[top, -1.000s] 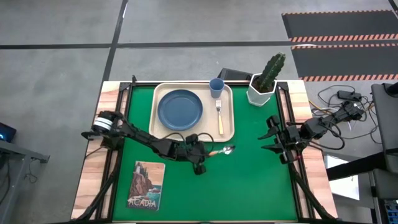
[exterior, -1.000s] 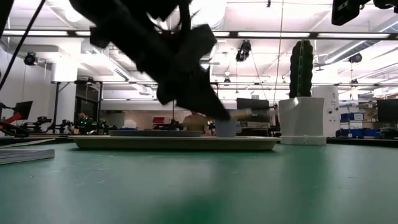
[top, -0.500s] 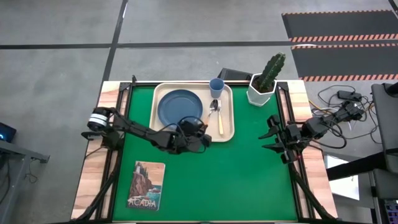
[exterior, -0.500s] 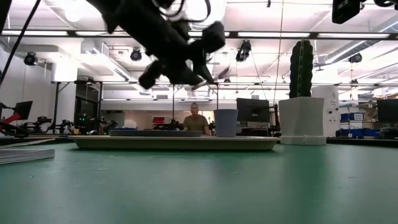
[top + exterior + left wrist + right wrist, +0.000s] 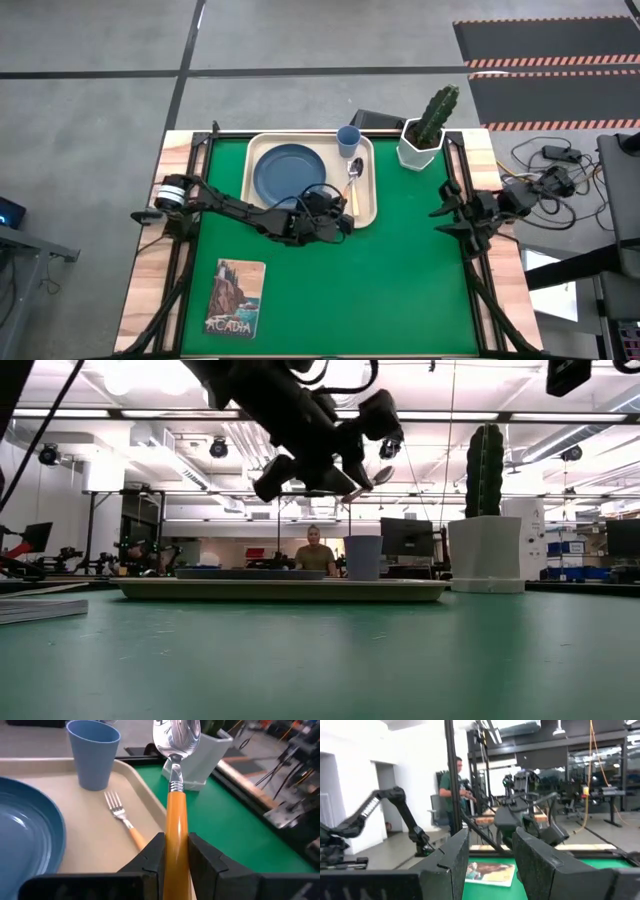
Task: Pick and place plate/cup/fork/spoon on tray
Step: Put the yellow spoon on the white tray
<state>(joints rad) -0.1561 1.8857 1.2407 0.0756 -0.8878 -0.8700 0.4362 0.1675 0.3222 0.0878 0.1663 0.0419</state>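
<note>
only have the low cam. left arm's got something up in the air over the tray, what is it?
Observer: The spoon, orange handle clamped in the left gripper, bowl pointing forward.
Operator: fork down already?
Observer: Yes, the fork lies flat on the tray, between the plate and the tray's right rim.
Operator: is the spoon over the fork?
Observer: From above, its bowl sits just below the cup, at the fork's tine end.
Operator: right arm?
Observer: The right gripper waits at the table's right edge, jaws open.
</note>
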